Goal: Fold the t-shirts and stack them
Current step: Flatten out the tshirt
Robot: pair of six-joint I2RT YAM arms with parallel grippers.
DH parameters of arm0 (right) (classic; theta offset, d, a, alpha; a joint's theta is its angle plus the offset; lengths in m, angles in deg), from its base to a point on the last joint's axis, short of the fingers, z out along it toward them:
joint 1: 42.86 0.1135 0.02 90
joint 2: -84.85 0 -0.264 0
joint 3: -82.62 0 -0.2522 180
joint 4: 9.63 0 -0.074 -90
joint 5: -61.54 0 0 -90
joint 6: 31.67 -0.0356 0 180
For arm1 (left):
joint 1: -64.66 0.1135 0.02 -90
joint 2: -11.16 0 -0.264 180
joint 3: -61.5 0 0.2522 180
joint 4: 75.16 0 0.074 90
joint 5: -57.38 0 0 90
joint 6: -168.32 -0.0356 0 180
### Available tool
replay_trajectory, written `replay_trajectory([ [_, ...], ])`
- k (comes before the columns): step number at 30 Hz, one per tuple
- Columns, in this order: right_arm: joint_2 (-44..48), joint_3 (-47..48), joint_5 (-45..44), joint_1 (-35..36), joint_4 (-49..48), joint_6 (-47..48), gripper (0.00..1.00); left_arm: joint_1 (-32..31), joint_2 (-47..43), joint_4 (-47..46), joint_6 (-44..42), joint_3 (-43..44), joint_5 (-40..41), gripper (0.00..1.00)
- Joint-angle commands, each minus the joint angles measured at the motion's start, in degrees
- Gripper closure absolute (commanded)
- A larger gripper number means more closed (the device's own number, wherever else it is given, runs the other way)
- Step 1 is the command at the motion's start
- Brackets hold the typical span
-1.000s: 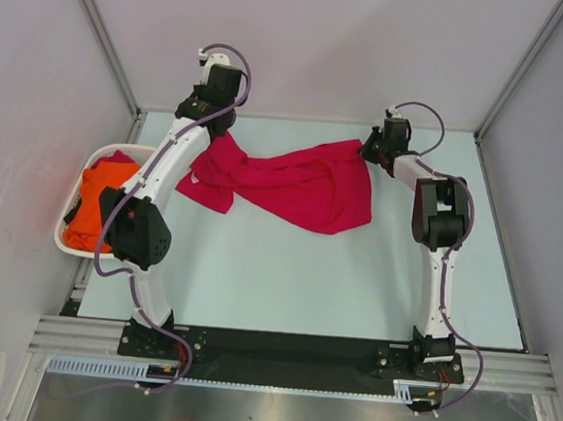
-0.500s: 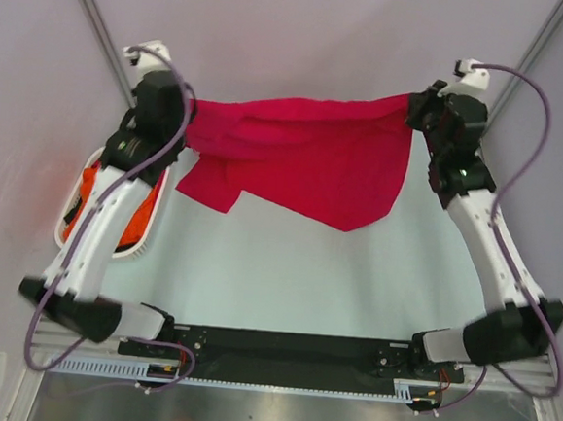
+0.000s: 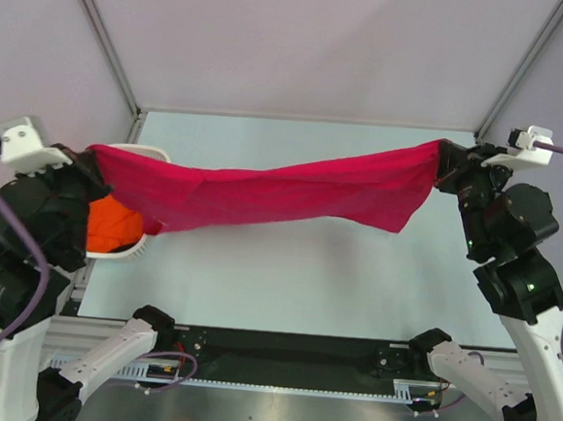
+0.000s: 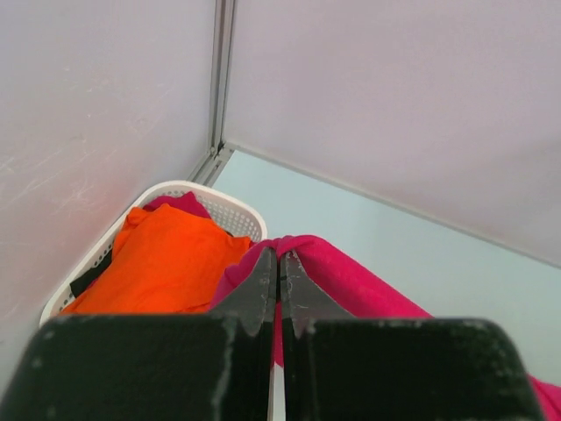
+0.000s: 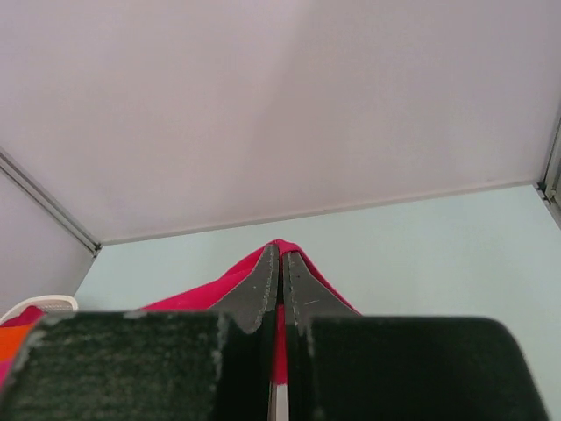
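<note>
A crimson t-shirt (image 3: 273,192) hangs stretched in the air across the table, held at both ends. My left gripper (image 3: 93,155) is shut on its left end, raised high near the basket; in the left wrist view the cloth (image 4: 351,281) bunches over my left gripper (image 4: 280,256). My right gripper (image 3: 440,157) is shut on the right end, with red cloth (image 5: 210,289) draped round my right gripper (image 5: 280,254). An orange t-shirt (image 3: 112,229) lies in the basket, plainly seen as the orange t-shirt (image 4: 166,263) in the left wrist view.
The white oval basket (image 3: 132,250) stands at the table's left edge, partly under the left arm; its rim (image 4: 219,195) shows in the left wrist view. Pale walls with metal corner posts (image 3: 105,41) enclose the table (image 3: 305,281) on three sides.
Both arms have swung up and toward the near side, lifting the crimson t-shirt off the table and pulling it into a long taut band. Both grippers stayed shut on it.
</note>
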Motion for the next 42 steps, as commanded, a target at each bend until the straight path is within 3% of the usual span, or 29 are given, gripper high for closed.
replay_trajectory([
  [1, 2.2, 1.3, -3.9, 1.6, 1.9, 1.3, 1.00, -0.2, -0.2, 1.6, -2.1, 8.4, -2.1, 1.00],
  [5, 2.5, 3.0, -4.1, 2.7, 1.5, 2.8, 1.00, -0.2, 4.0, 1.9, -3.3, 18.0, -6.8, 1.00],
  [14, 7.9, 4.4, 1.3, 3.0, 1.9, 5.5, 1.00, -0.1, 2.1, 1.6, -4.5, 23.2, -14.1, 0.99],
  [19, 7.8, 4.2, 0.7, 3.0, 1.7, 7.2, 1.00, -0.1, 3.4, 1.5, -5.1, 23.9, -13.7, 1.00],
  [22, 5.5, 1.8, -3.0, 2.9, -0.9, 9.1, 1.00, -0.1, 7.4, -2.2, -6.5, 17.7, -10.3, 1.00],
  [26, -1.9, -3.4, -7.3, 2.6, -5.9, 11.7, 0.99, -0.1, 13.9, -9.0, -6.6, 10.2, -8.3, 1.00],
  [32, -13.2, -9.1, -2.7, -6.0, -15.8, 7.6, 0.99, 2.9, 30.0, -16.8, -2.8, 5.4, -10.8, 1.00],
  [36, -25.2, -10.0, -1.8, -9.4, -24.3, 6.8, 0.99, 5.1, 42.5, -20.3, -1.3, 5.6, -10.0, 1.00],
  [42, -47.4, -2.9, -2.4, -11.2, -30.4, 10.5, 0.98, 7.9, 61.5, -20.4, 1.5, 13.9, -11.5, 1.00],
])
